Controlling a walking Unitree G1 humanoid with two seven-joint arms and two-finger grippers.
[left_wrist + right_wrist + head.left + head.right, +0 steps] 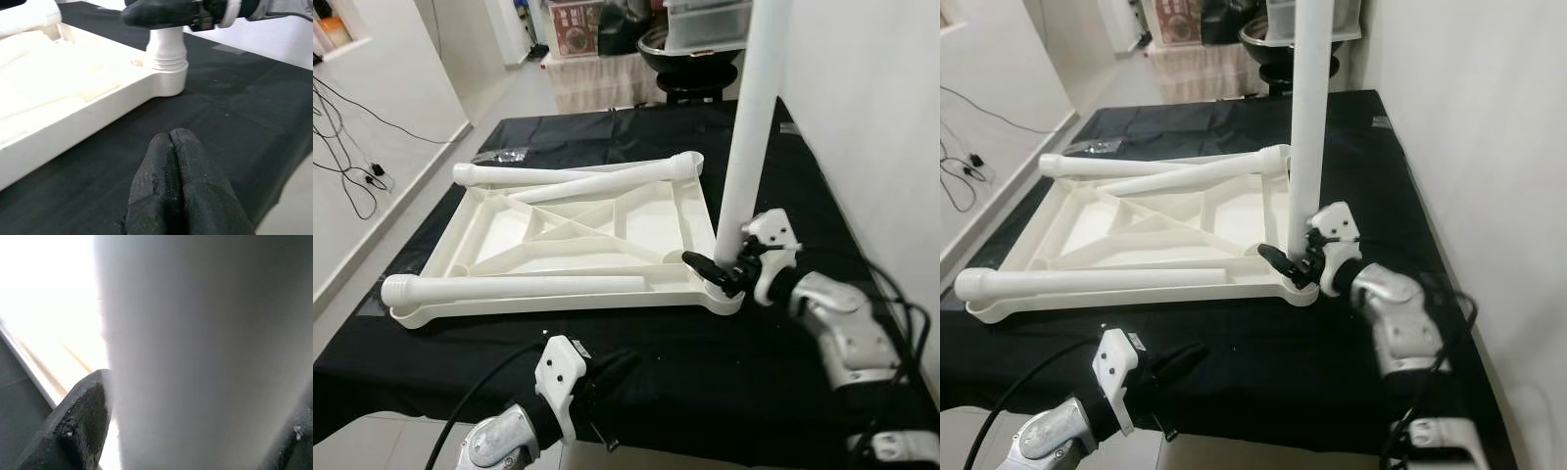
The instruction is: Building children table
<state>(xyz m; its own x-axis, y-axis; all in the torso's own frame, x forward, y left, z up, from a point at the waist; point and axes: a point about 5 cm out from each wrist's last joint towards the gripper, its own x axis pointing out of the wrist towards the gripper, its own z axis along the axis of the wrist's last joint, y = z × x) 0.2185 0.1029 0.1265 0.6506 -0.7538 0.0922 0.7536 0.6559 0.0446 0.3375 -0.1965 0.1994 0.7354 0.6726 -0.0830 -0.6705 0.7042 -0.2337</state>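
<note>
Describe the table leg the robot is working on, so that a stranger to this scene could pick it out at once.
On the black cloth lies an upturned white tabletop. At its near right corner, the upright leg has the right gripper closed around its base. The other three legs lie flat on the tabletop; this alone stands.

No text, label, brand or number can be read anywhere. A red-printed box [576,25] stands on a cloth-draped stand in the background, but its printing is too small and blurred to make out.

White tabletop [607,230], white legs [749,127]; plain black cloth [783,343]; black-fingered pincers, silver arms.
</note>
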